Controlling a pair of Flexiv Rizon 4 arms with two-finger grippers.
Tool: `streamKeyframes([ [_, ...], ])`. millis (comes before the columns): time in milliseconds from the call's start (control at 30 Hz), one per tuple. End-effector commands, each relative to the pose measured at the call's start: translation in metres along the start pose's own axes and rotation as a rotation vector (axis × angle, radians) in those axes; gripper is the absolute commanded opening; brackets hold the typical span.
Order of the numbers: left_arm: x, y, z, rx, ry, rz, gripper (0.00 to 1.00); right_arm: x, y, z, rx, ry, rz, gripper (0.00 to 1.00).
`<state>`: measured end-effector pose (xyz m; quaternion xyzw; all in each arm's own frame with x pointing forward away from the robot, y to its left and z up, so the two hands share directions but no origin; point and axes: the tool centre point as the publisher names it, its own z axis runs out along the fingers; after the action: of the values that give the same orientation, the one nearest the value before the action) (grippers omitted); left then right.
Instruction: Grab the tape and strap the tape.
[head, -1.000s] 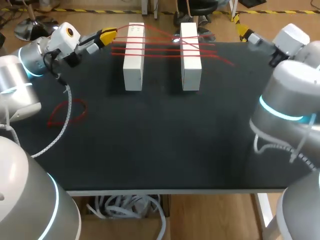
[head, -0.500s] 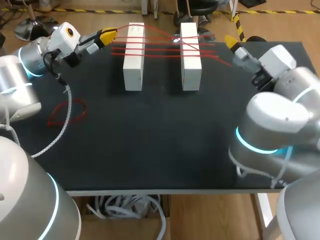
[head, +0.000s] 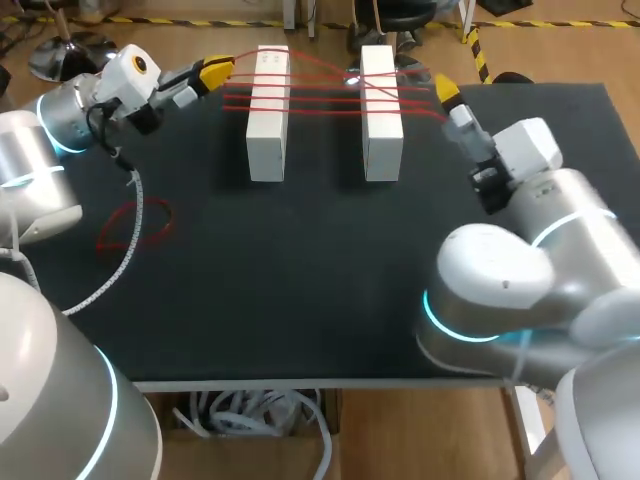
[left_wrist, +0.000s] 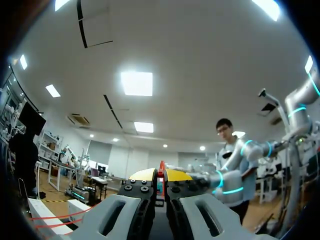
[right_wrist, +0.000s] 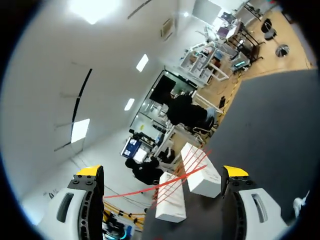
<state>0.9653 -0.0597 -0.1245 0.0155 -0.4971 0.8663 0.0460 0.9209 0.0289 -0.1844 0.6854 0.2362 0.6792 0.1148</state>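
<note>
Several passes of thin red tape (head: 320, 95) run across two white rectangular blocks standing side by side at the far part of the black table (head: 300, 300). The left block (head: 267, 115) and the right block (head: 381, 105) are well apart, with the strands stretched over the gap between them.

The left gripper (head: 215, 70) sits just beside the left block at the tape's end. In its own wrist view, the yellow tips are pressed together with a sliver of red pinched between them. The right gripper (head: 447, 92) hangs just beyond the right block, where the strands run out past it. Its fingers are spread wide and grip nothing.

A loose red loop (head: 135, 225) lies flat on the table nearer the left arm, and it looks like the same material.

From where I stand, the tape looks light, narrow and limp, with no stiffness of its own. It holds a line only while something keeps it taut. I'd guess it could slide through a slack pinch, and that a hard tug might drag or tip the blocks. The sensible place to grip looks like the free stretch just past the right block, squarely across its flat width.
</note>
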Motion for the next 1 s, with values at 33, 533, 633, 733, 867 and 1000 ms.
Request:
streamKeyframes([
  [33, 0.001, -0.001, 0.001, -0.002, -0.005, 0.001, 0.0, -0.001, -0.01, 0.004, -0.199, 0.022, 0.066, 1.0],
  [533, 0.001, -0.001, 0.001, -0.002, -0.005, 0.001, 0.0, 0.001, -0.031, 0.016, -0.201, 0.051, 0.286, 1.0],
  [633, 0.001, -0.001, 0.001, -0.002, -0.005, 0.001, 0.0, 0.001, -0.033, 0.019, -0.189, 0.054, 0.313, 1.0],
  [733, 0.001, -0.001, 0.001, -0.002, -0.005, 0.001, 0.0, 0.002, -0.035, 0.02, -0.182, 0.055, 0.335, 1.0],
  [867, 0.001, -0.001, 0.001, -0.002, -0.005, 0.001, 0.0, 0.003, -0.034, 0.023, -0.154, 0.078, 0.347, 1.0],
  [1000, 0.001, -0.001, 0.001, -0.002, -0.005, 0.001, 0.0, 0.004, -0.034, 0.023, -0.135, 0.103, 0.343, 1.0],
])
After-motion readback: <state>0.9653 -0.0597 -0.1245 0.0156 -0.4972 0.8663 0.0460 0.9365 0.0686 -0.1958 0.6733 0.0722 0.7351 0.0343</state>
